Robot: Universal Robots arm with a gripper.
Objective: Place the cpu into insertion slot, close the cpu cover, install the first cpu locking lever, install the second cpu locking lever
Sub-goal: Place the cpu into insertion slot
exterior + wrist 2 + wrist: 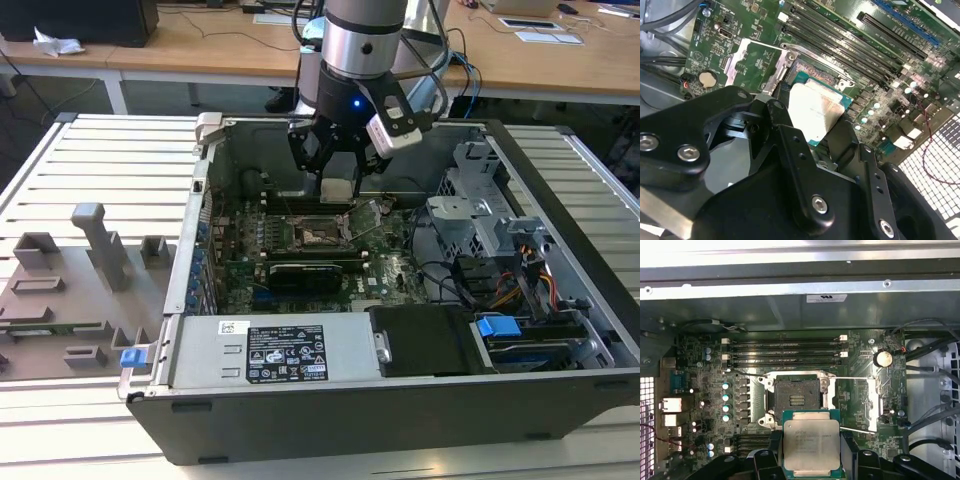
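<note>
Pale silvery metal tops the cpu (pixel 811 444), which we see clamped in the tool (pixel 811 462), gripped at two opposite edges. The chip hangs level over the green board (pixel 710 390) inside the open case (pixel 400 410), near the slot (pixel 797 397) but not in it. The slot's dark pin field lies bare, and the cover (pixel 874 402) is swung open beside the slot.

Wooden desks (pixel 200 48) behind, pale slatted worktable (pixel 100 160), bright even light
</note>
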